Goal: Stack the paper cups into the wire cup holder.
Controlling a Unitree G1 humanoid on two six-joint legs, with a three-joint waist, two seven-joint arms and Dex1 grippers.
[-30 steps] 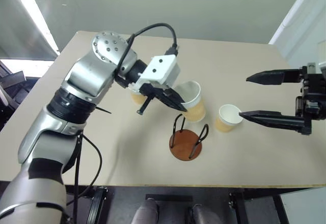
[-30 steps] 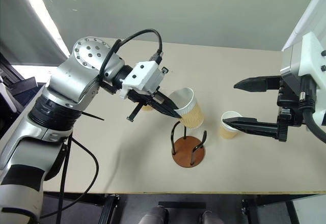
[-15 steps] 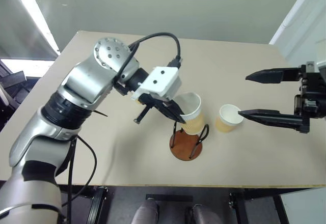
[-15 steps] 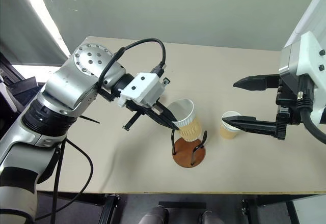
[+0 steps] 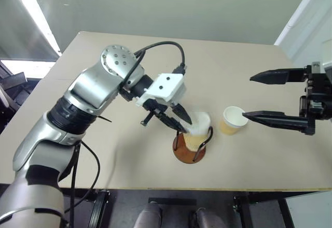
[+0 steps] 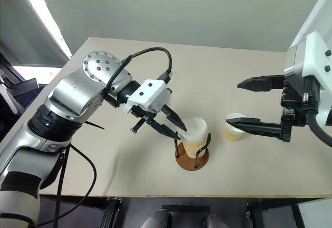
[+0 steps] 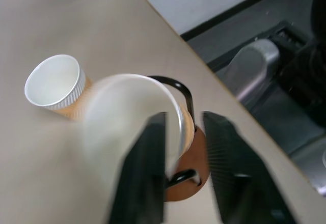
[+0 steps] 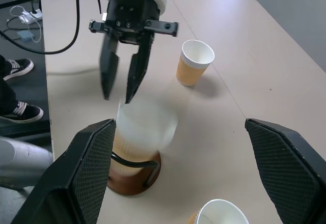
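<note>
Right wrist view catches a third cup [image 8: 194, 61] way back on the table [image 8: 265, 56], which the head views don't; left gripper [image 5: 180, 122] sits part-open right above a blurry cup [image 5: 196, 132] inside the wire cup holder [image 5: 189, 147]; another cup [image 5: 231, 119] is near the wide-open, empty right gripper [image 5: 251, 96]

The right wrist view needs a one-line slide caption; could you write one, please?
Left gripper opens above a paper cup dropping into the wire cup holder.
</note>
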